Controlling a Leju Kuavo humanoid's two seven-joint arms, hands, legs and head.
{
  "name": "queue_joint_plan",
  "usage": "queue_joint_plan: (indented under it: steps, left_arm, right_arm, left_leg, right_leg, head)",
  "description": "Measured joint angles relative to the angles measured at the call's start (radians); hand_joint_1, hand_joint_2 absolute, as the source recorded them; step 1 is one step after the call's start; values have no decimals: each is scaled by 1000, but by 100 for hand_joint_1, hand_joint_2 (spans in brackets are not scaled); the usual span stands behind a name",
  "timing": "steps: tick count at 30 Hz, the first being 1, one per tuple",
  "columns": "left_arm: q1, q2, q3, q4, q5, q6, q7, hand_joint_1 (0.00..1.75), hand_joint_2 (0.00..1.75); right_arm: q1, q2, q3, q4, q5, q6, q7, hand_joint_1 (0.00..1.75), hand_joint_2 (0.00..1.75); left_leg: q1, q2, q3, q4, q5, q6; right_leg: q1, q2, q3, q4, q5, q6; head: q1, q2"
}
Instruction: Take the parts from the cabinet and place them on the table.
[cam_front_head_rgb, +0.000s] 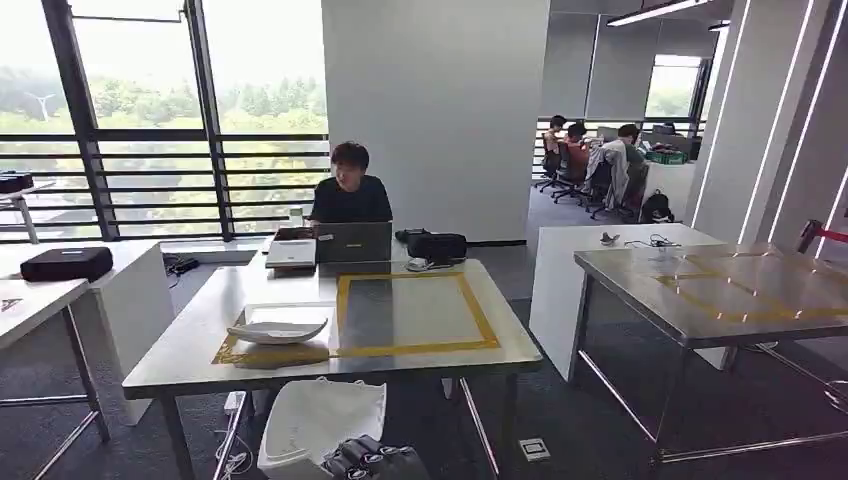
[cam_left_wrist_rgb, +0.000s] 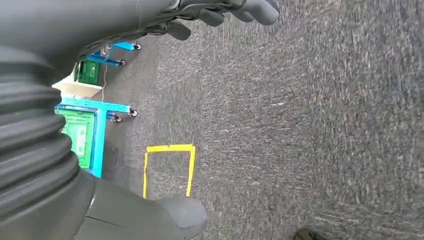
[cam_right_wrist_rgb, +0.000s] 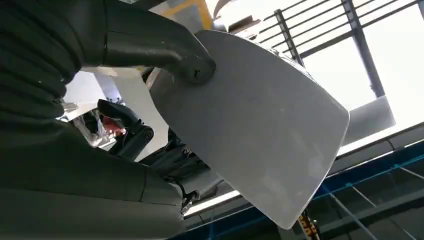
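While the left hand (cam_left_wrist_rgb: 220, 15) hangs over grey carpet (cam_left_wrist_rgb: 300, 125), fingers loosely curled and holding nothing, whether they are fully closed I cannot tell. On the centre table (cam_front_head_rgb: 200, 340), 1 white curved part (cam_front_head_rgb: 277, 330) lies at the left edge of a yellow tape square (cam_front_head_rgb: 415, 313). A person (cam_front_head_rgb: 350, 190) sits behind it at a laptop (cam_front_head_rgb: 353, 242). A steel table (cam_front_head_rgb: 720, 290) stands further right. The right hand (cam_right_wrist_rgb: 150, 50) grips a second white curved panel (cam_right_wrist_rgb: 260, 130), thumb pressed on its face.

left robot hand (cam_left_wrist_rgb: 220, 12): dark fingers | grey ribbed cover | thick grey thumb
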Motion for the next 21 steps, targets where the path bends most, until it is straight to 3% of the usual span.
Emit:
queue_joint_plan:
  steps: [1,3,4,5,6,9,10,11,14,15,16,19,21]
  left_arm:
    - [-1,4,0,0,0,0,0,0,175]
    - [-2,5,6,0,0,0,-2,0,175]
    - [-5,7,7,-1,1,0,-2,0,175]
    - [-4,7,7,-1,2,0,-3,0,175]
    - [-5,7,7,0,3,0,-5,0,175]
    - [-3,12,9,0,3,0,-8,0,175]
    - [-2,13,10,0,3,0,-7,0,175]
    - [0,15,12,0,3,0,-8,0,175]
    - [0,17,16,0,3,1,-9,0,175]
    - [-2,16,16,0,3,2,-10,0,175]
    - [-2,16,17,0,3,2,-10,0,175]
    - [1,15,21,0,3,2,-10,0,175]
    - [1,15,23,0,3,3,-10,0,175]
  right_arm:
    - [-3,0,0,0,1,2,-4,175,175]
    - [-8,0,-4,0,0,3,-9,175,175]
    - [-11,2,-5,0,-2,3,-13,175,175]
    - [-11,4,-6,-1,-5,4,-15,175,175]
    - [-17,6,-7,-2,-6,4,-18,175,175]
    - [-20,8,-6,-1,-6,5,-19,175,175]
    - [-20,8,-6,-1,-7,5,-20,175,175]
    - [-20,8,-6,-1,-8,5,-20,175,175]
    - [-21,11,-6,-1,-9,5,-20,175,175]
    - [-23,11,-6,-2,-10,5,-20,175,175]
    - [-24,12,-6,-2,-10,6,-19,175,175]
    - [-24,12,-6,-2,-13,6,-19,175,175]
    - [-26,13,-6,-2,-13,5,-20,175,175]
  left_leg:
    - [6,-2,-1,-2,2,-5]
    - [10,1,3,-10,2,-17]
    - [3,2,12,-15,-1,-24]
    - [8,2,6,-1,-5,-26]
    - [7,4,-12,38,-30,-30]
    - [14,5,-123,238,-103,-46]
    - [17,6,-144,264,-96,-51]
    - [19,6,-139,240,-67,-53]
    - [29,15,-40,22,56,-65]
    - [20,16,-25,-2,25,-64]
    - [24,12,-23,-3,27,-34]
    - [22,8,-22,-1,19,-11]
    - [23,7,-10,-3,13,0]
  right_leg:
    - [4,-3,0,-6,5,8]
    - [8,1,0,-9,3,2]
    - [-1,1,11,-25,8,-1]
    - [-6,-2,24,-37,13,0]
    - [-10,-4,30,-42,10,-7]
    - [-12,-5,37,-41,3,-9]
    - [-13,-4,40,-40,-1,-7]
    - [-16,-4,44,-39,-5,-3]
    - [-24,-4,57,-25,-26,16]
    - [-17,-5,53,-16,-35,27]
    - [-16,-4,51,-16,-37,31]
    - [-17,-3,56,-11,-37,41]
    - [-21,-2,30,45,-55,51]
  head:
    - [4,0]
    - [2,0]
    - [3,0]
    - [3,0]
    - [-1,0]
    - [-3,0]
    - [-3,0]
    - [-3,0]
    - [-4,0]
    - [-6,0]
    - [-3,0]
    - [-1,0]
    - [0,0]
